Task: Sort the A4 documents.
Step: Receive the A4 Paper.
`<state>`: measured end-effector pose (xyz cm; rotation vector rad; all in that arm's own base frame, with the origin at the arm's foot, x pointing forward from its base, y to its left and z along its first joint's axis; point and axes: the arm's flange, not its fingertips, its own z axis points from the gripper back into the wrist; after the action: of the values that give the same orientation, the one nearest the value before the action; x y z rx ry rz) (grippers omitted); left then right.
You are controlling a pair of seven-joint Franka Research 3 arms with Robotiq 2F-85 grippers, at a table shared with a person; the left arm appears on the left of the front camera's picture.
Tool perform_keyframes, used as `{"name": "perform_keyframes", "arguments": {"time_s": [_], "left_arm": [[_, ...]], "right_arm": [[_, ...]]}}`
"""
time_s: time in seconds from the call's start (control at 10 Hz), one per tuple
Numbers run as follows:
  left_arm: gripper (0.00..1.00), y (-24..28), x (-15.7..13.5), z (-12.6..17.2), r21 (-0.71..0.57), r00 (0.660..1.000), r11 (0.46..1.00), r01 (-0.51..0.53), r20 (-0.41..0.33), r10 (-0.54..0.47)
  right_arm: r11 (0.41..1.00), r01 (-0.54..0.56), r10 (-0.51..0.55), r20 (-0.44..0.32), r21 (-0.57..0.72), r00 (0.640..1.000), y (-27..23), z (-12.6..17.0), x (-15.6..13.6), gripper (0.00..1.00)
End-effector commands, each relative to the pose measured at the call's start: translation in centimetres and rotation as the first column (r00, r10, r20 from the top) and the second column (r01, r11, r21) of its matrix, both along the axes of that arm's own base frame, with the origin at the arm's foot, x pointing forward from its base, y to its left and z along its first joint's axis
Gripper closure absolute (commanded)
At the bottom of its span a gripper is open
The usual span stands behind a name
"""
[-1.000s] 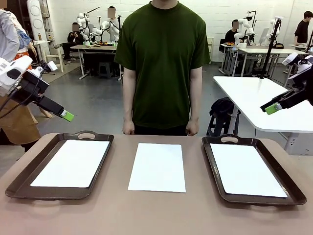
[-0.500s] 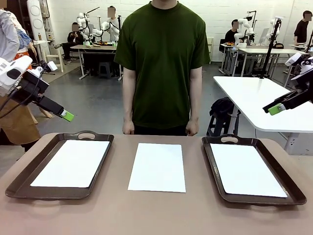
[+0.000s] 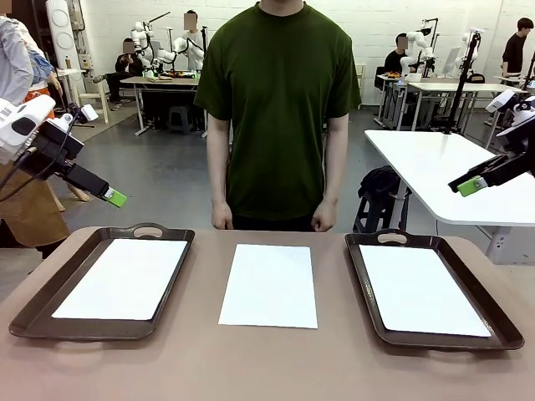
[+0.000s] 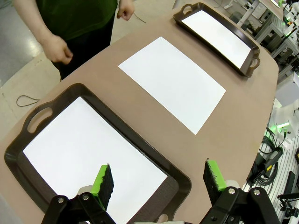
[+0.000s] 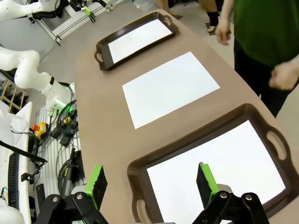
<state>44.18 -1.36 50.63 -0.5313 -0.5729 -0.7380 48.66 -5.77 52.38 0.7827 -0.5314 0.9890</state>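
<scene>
A white A4 document [image 3: 269, 285] lies bare on the brown table between two dark brown handled trays. Another sheet [image 3: 124, 277] lies inside the left tray [image 3: 38, 311], and a third sheet [image 3: 420, 289] inside the right tray [image 3: 493, 311]. My left gripper [image 3: 115, 197] hangs open, high above the table's far left corner; in the left wrist view its fingers [image 4: 103, 183] stand wide over the left tray's sheet [image 4: 88, 154]. My right gripper [image 3: 470, 185] is raised at the far right, open; its fingers [image 5: 205, 181] spread above the right tray's sheet [image 5: 219, 172].
A person in a dark green T-shirt [image 3: 280, 100] stands at the table's far edge, arms hanging, hands [image 3: 324, 219] just behind the edge. A white table [image 3: 435, 167] stands behind at the right. Bare table strips run between the trays and the middle sheet.
My right gripper has barely moved. The person's hands shifted a little. The left arm and the sheets have not moved.
</scene>
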Motion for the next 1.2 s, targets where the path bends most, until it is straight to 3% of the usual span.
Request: {"name": "perform_keyframes", "arguments": {"time_s": [0.0, 1.1], "left_arm": [[0.0, 0.04, -0.08, -0.06, 0.013, 1.0, 1.0, 0.009, 0.013, -0.009], [0.0, 0.04, -0.08, -0.06, 0.013, 1.0, 1.0, 0.009, 0.013, -0.009]], "right_arm": [[1.0, 0.004, -0.004, 0.012, -0.007, 1.0, 0.36, 0.12, 0.17, 0.0], [1.0, 0.004, -0.004, 0.012, -0.007, 1.0, 0.36, 0.12, 0.17, 0.0]]}}
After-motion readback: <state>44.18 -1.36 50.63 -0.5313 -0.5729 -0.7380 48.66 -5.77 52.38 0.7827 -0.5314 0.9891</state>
